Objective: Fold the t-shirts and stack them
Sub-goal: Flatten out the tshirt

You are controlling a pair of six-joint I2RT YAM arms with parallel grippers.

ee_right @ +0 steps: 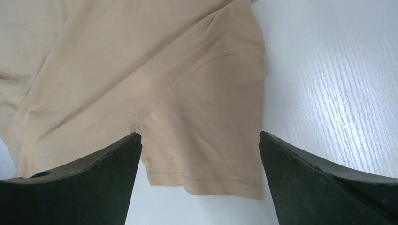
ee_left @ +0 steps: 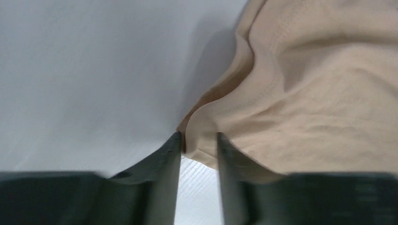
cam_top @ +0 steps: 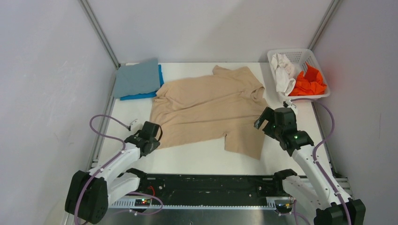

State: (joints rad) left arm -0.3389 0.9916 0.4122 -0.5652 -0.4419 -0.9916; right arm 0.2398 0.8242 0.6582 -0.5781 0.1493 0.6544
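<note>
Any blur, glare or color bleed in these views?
Left wrist: fingers smeared along the bottom edge, tan shirt sharper, soft shadow beside it. Right wrist: sharp, sheen on the table. Top external: even light; orange shirt throws a red cast on the wall.

Light: bright, even, from above.
Shadow: soft, on the table [ee_left: 94, 70] left of the tan shirt [ee_left: 319, 93].
Blur: left pincer [ee_left: 198, 137], near, out of focus.

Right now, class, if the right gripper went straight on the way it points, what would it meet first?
Probably the sleeve of the tan t-shirt, just ahead of the open right gripper; depth is unclear.
</note>
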